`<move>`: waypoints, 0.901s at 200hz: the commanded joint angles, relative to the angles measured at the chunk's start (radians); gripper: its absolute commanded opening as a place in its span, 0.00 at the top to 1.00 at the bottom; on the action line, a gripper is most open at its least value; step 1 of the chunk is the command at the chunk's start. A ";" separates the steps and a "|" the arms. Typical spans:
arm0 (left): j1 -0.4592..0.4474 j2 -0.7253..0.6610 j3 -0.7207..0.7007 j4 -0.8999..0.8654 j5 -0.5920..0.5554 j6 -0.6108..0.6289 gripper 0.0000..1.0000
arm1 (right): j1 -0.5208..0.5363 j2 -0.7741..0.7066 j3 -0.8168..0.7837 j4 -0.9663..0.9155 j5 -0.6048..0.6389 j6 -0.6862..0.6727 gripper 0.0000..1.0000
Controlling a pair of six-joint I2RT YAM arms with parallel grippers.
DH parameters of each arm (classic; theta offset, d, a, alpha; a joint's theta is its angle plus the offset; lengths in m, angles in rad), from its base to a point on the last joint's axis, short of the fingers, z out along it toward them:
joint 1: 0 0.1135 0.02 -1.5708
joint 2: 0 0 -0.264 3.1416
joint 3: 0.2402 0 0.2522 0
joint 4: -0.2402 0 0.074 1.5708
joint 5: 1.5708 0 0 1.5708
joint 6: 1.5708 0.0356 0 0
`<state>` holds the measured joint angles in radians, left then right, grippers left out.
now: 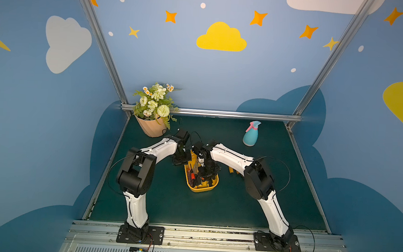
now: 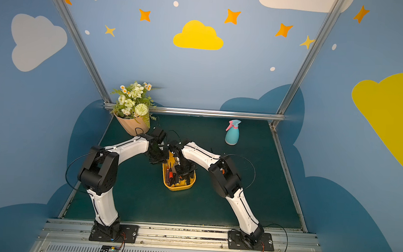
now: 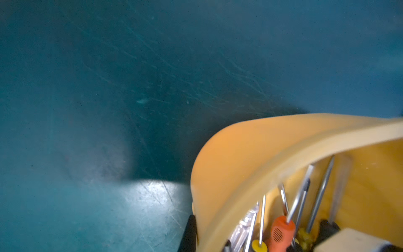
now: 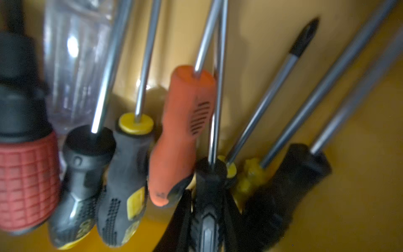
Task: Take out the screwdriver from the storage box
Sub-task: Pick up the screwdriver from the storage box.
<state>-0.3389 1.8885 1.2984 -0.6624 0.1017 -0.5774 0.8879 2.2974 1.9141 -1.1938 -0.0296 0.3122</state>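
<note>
My left pincer [image 1: 181,163] clamps the storage box [image 1: 201,190] rim, steadying it, while my right pincer [image 4: 207,222] grips a black-handled screwdriver [image 4: 209,181].

In both top views my arms [image 1: 160,148] cover the far half of the storage box [image 1: 202,190], and the tips of my right pincer [image 1: 205,179] are hidden among the tools [image 1: 192,177]. The right wrist view is blurred: I cannot tell if my fingers [image 4: 182,218] press the black-handled screwdriver [image 4: 208,187]. The edge cuts the red handle [image 4: 26,181].
</note>
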 commanded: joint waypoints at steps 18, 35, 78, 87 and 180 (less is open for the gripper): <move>0.007 -0.056 0.001 -0.022 0.015 0.001 0.97 | -0.010 -0.024 -0.089 0.059 0.012 0.004 0.88; 0.006 -0.051 0.003 -0.020 0.015 -0.002 0.98 | -0.010 -0.087 -0.114 0.099 0.019 0.003 0.91; 0.006 -0.042 0.010 -0.021 0.015 -0.001 0.98 | -0.014 -0.204 -0.123 0.139 0.043 -0.008 0.96; 0.006 -0.038 0.010 -0.020 0.015 -0.001 0.98 | -0.015 -0.219 -0.118 0.144 0.043 -0.012 0.97; 0.007 -0.037 0.015 -0.024 0.013 0.001 0.97 | -0.034 -0.291 -0.107 0.134 0.094 -0.023 0.99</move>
<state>-0.3367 1.8866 1.2976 -0.6651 0.0952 -0.5838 0.8719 2.0754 1.8133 -1.0554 0.0116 0.2886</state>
